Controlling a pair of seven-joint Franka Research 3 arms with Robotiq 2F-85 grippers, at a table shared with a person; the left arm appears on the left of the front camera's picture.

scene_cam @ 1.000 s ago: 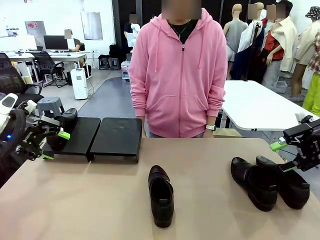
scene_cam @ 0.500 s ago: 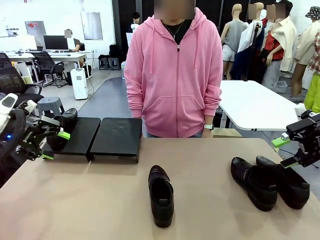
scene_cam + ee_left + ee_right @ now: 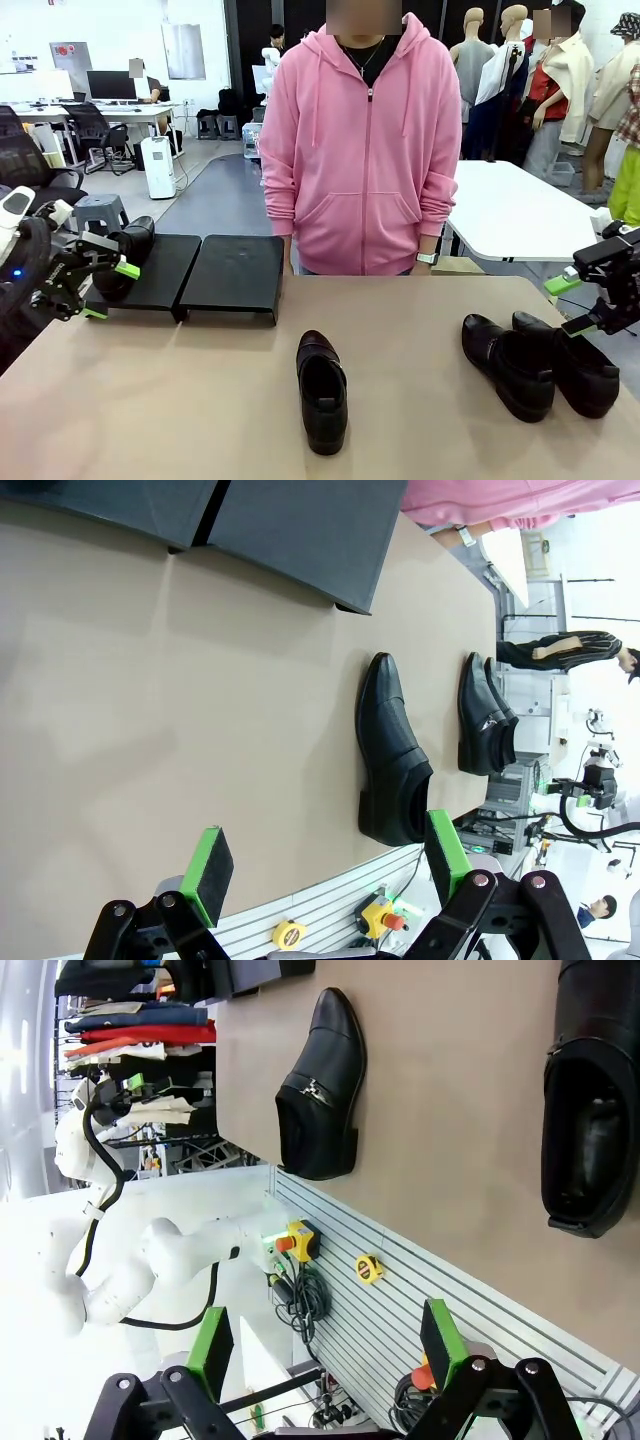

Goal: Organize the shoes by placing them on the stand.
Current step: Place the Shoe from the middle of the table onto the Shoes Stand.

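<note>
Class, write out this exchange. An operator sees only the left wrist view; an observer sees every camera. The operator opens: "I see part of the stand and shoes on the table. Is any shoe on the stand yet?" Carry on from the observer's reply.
Observer: Yes. In the front view one shoe sits on the left platform of the stand, just behind the open left gripper.
Operator: The far shoes overlap for me. How many are there?
Observer: Two. The right-hand pair lies side by side, touching.
Operator: Is the right gripper holding anything?
Observer: No. The right gripper hangs open and empty just above that pair.
</note>
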